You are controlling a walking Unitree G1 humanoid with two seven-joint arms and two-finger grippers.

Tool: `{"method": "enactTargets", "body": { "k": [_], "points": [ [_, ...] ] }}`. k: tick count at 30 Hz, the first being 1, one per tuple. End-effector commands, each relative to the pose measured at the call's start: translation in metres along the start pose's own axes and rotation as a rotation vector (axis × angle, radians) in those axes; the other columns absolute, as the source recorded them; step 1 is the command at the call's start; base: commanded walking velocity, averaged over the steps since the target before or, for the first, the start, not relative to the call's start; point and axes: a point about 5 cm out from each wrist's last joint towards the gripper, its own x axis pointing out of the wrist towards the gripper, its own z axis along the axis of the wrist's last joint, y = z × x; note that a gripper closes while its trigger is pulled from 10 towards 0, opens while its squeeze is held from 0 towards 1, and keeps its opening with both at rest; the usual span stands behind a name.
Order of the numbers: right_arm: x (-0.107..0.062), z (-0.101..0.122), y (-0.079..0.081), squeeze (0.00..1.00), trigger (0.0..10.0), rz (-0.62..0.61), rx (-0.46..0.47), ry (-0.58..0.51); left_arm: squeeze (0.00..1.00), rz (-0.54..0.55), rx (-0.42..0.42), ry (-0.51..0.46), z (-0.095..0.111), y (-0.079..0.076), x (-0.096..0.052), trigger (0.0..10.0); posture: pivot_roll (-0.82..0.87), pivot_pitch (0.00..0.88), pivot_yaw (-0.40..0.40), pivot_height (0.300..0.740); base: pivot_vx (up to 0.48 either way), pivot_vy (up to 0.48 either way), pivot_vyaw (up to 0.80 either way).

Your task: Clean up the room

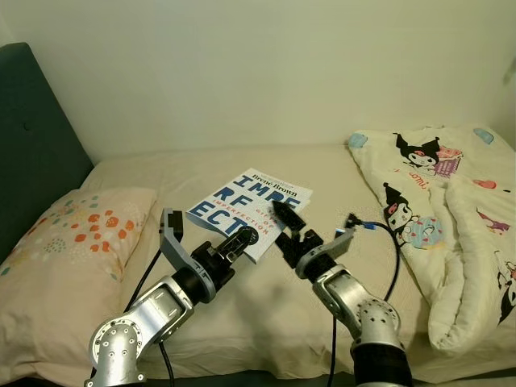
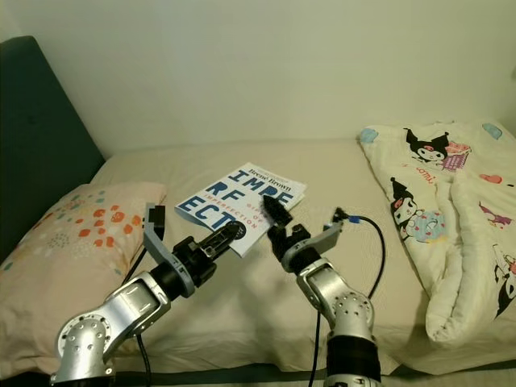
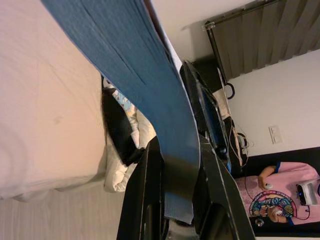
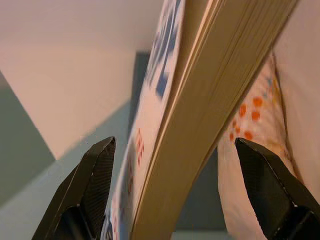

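The white-and-blue paperback book is held up in the air above the beige sheet. The left gripper has its fingers clenched on the bottom corner away from the spine; the right gripper has its fingers spread around the page edge. Light but floppy, it is likely best held by the spine.

White book with blue lettering, orange-dotted cream pillow, cartoon-printed cream quilt, beige sheet.

The book has a smooth paper cover. The bed sheet and pillow are matt cloth. The arms are brushed silver metal.
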Motion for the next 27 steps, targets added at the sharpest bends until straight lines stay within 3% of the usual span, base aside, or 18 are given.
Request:
{"method": "enactTargets", "body": {
  "k": [1, 2, 3, 4, 5, 14, 24, 25, 26, 27],
  "points": [
    [0.013, -0.017, 0.01, 0.0, 10.0, 0.045, 0.037, 0.045, 0.0, -0.026, -0.045, -0.003, -0.013, -0.002, 0.0, 10.0, -0.02, 0.084, 0.053, 0.74, 0.0, 0.0, 0.0],
    [0.013, -0.019, 0.01, 0.0, 5.4, 0.047, 0.043, 0.05, 0.0, -0.025, -0.042, -0.001, -0.013, -0.002, 0.0, 10.0, -0.03, 0.081, 0.053, 0.74, 0.0, 0.0, 0.0],
    [0.013, -0.019, 0.009, 0.0, 5.4, 0.048, 0.047, 0.053, 0.0, -0.025, -0.041, 0.001, -0.013, -0.002, 0.0, 10.0, -0.03, 0.081, 0.053, 0.74, 0.0, 0.0, 0.0],
    [0.013, -0.021, 0.008, 0.0, 1.5, 0.041, 0.042, 0.066, 0.0, -0.024, -0.041, 0.004, -0.013, -0.002, 0.0, 10.0, -0.03, 0.081, 0.053, 0.74, 0.0, 0.0, 0.0],
    [0.012, -0.023, 0.007, 0.0, 0.0, 0.03, 0.032, 0.082, 0.0, -0.024, -0.04, 0.007, -0.013, -0.002, 0.0, 10.0, -0.03, 0.078, 0.056, 0.74, 0.0, 0.0, 0.0],
    [0.009, -0.02, 0.001, 0.0, 0.0, -0.001, 0.01, 0.066, 0.0, -0.024, -0.037, 0.007, -0.012, -0.002, 0.0, 10.0, -0.03, 0.077, 0.056, 0.74, 0.0, 0.0, 0.0],
    [0.008, -0.012, 0.007, 0.0, 0.0, 0.051, 0.022, 0.0, 0.0, 0.007, -0.049, -0.022, -0.009, 0.003, -0.001, 10.0, -0.03, 0.085, 0.057, 0.74, 0.0, 0.0, 0.0],
    [0.008, -0.011, 0.008, 0.0, 0.0, 0.057, 0.021, -0.006, 0.06, 0.018, -0.043, -0.029, -0.008, 0.004, -0.001, 10.0, -0.03, 0.085, 0.057, 0.74, 0.0, 0.0, 0.0],
    [0.008, -0.011, 0.009, 0.0, 0.0, 0.063, 0.021, -0.011, 1.0, 0.031, -0.036, -0.038, -0.007, 0.006, -0.001, 10.0, -0.03, 0.086, 0.057, 0.74, 0.0, 0.0, 0.0],
    [0.008, -0.01, 0.01, 0.0, 0.0, 0.07, 0.021, -0.016, 1.0, 0.04, -0.037, -0.05, -0.007, 0.007, -0.002, 10.0, -0.03, 0.086, 0.057, 0.74, 0.0, 0.0, 0.0]
  ]
}}
